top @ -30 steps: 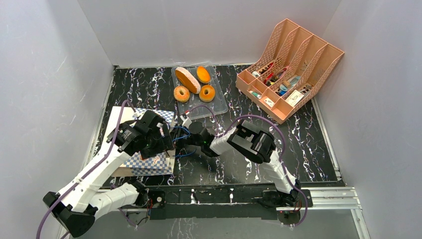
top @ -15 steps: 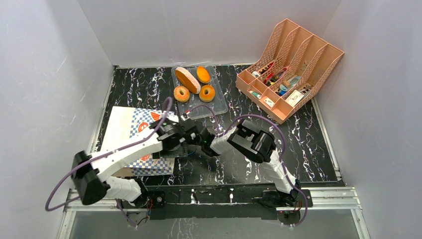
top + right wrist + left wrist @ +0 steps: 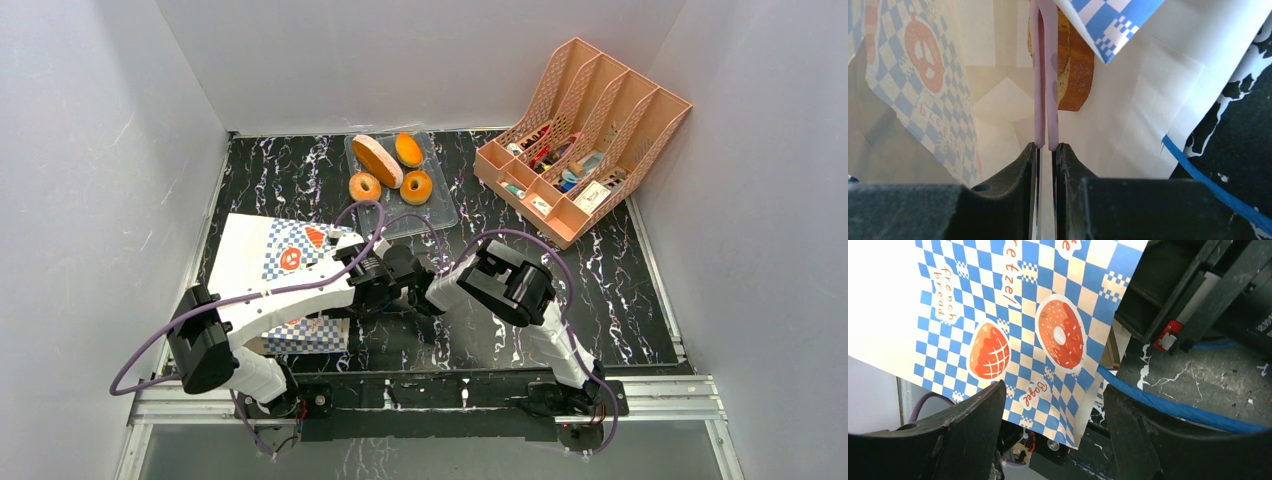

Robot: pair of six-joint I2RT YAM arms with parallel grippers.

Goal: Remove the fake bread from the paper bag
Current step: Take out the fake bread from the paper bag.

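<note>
The bag lies on its side at the near left, mouth facing right. One bread piece sits inside, just right of the right gripper, whose pink fingers are nearly closed. The left gripper stands with its jaws apart at the bag's checkered lip. The bread looks light, rigid and smooth, so pinching across its flat faces seems best. The paper would crumple easily.

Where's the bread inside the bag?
In the right wrist view, a brown bread piece sits inside the paper bag, just beyond the right fingers.
</note>
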